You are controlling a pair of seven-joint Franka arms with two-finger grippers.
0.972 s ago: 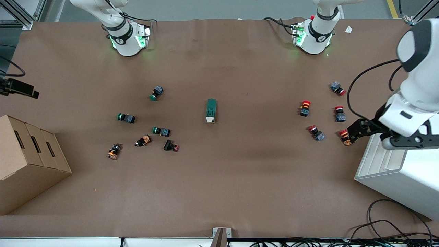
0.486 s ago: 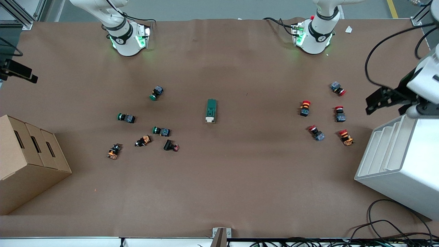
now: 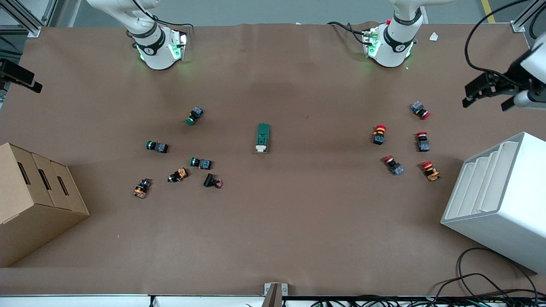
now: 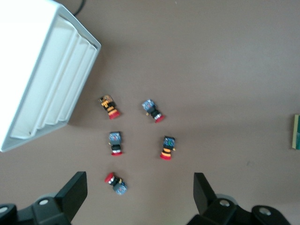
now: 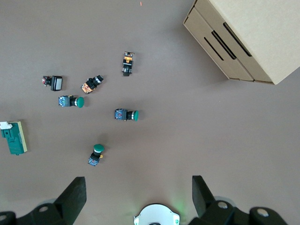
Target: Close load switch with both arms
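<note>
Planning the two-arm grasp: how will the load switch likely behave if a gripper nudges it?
The load switch lies flat as a long rectangular block, so it should probably slide or swivel rather than roll. It looks rigid, likely plastic. Its white lever end may move when pressed, so bracing the green body seems wise.

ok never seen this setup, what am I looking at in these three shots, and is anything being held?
Two white robot arms are bolted along one edge of a brown table. The front view looks down from across it. The other two shots come from cameras on each arm's wrist, looking down past their own open fingers.

The left gripper hangs over the table's edge at its own end; the right gripper is at the other end. Neither holds anything.

On the table: the load switch, green with a white lever, in the middle; green buttons near a cardboard box; red buttons near a white rack.
</note>
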